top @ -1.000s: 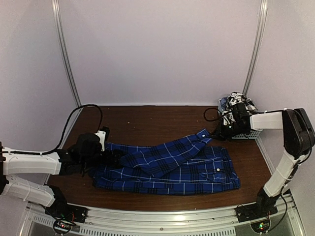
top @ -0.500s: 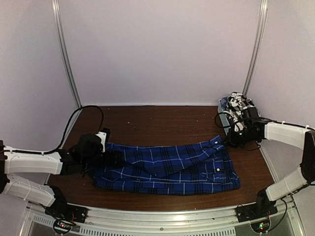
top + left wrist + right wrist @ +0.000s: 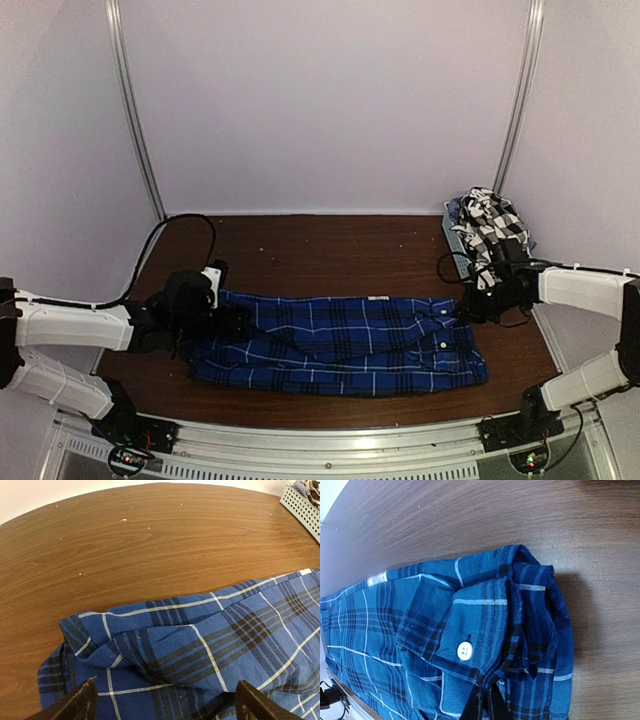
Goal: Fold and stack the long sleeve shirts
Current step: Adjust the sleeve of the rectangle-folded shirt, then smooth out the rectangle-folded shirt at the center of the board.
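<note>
The royal-blue plaid shirt [image 3: 340, 340] lies as a long band across the front of the table, its sleeve stretched flat along its far edge. My left gripper [image 3: 225, 322] is at the shirt's left end. In the left wrist view it [image 3: 167, 700] is open, fingers [image 3: 80, 705] wide apart over bunched cloth [image 3: 200, 645]. My right gripper [image 3: 466, 308] is at the shirt's right end, shut on the sleeve cuff [image 3: 485, 630], next to its white button [image 3: 464, 651]. The black-and-white check shirt [image 3: 492, 222] is heaped in the basket.
The small grey slotted basket [image 3: 456, 243] stands at the back right corner, close behind my right arm; its corner also shows in the left wrist view [image 3: 302, 507]. Brown tabletop [image 3: 320, 250] lies behind the shirt. A black cable [image 3: 175, 225] loops at the left.
My right gripper has drawn the sleeve cuff rightward and toward the front, so the sleeve went from slanting up to lying flat along the shirt. My left gripper stayed at the left end.
</note>
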